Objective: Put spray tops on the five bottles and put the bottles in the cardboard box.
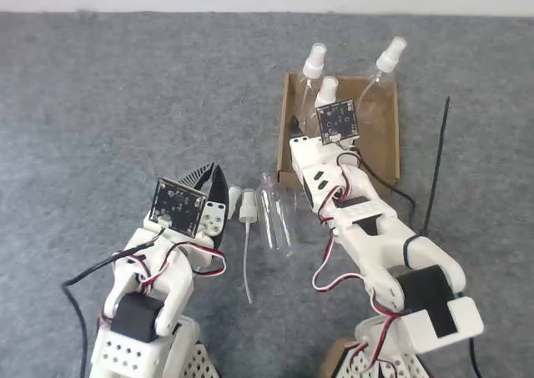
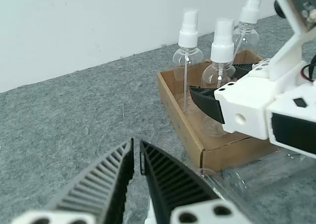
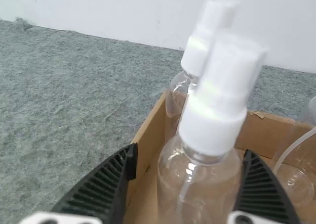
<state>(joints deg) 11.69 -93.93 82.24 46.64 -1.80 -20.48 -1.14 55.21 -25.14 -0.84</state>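
The cardboard box (image 1: 288, 119) holds three clear bottles with white spray tops: one at its far left (image 1: 315, 61), one at the far right (image 1: 390, 57) and a nearer one (image 1: 326, 90). My right gripper (image 3: 188, 158) is open with its jaws on either side of the nearer bottle (image 3: 207, 174), inside the box (image 3: 148, 135). Two clear bottles without tops (image 1: 277, 215) lie on the carpet left of the box. Beside them lie two loose spray tops (image 1: 247, 207), one with a long tube. My left gripper (image 1: 213, 171) is shut on nothing, just left of the spray tops.
Grey carpet (image 1: 125, 103) covers the table, with open room to the left and behind. A thin black cable runs right of the box. Red, white and black wires loop around both arms.
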